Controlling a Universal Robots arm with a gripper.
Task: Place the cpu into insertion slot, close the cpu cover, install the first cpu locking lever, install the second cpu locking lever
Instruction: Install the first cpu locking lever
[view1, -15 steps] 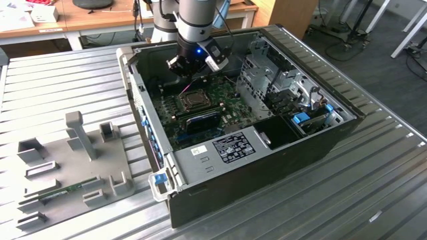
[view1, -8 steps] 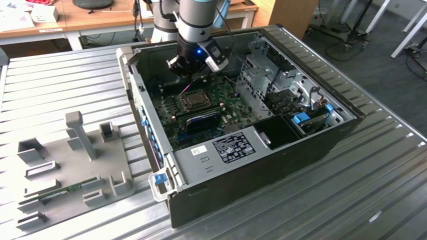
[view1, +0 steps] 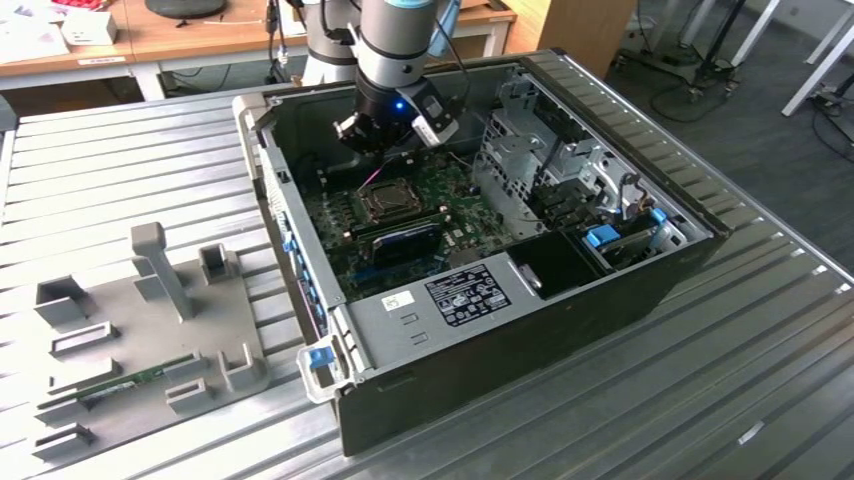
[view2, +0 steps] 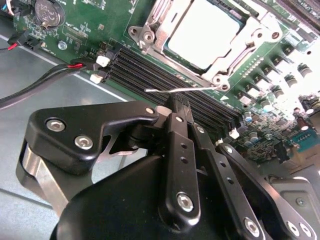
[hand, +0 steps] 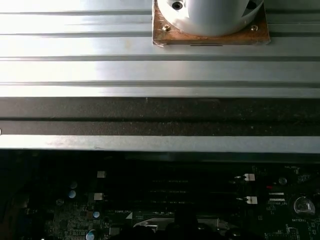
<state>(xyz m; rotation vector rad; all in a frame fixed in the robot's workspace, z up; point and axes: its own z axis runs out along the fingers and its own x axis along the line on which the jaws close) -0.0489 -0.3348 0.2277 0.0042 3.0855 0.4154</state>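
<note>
The gripper (view2: 180, 106) is pressed together, just beside the locking lever (view2: 172, 90); beyond it, the cpu (view2: 202, 32) sits under the cpu cover (view2: 252, 41).

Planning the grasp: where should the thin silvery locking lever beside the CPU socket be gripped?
Probably near the hooked free end of the locking lever, from above the memory slots: its other end is anchored by a corner of the cpu cover, and the rod lies clear over them.
</note>
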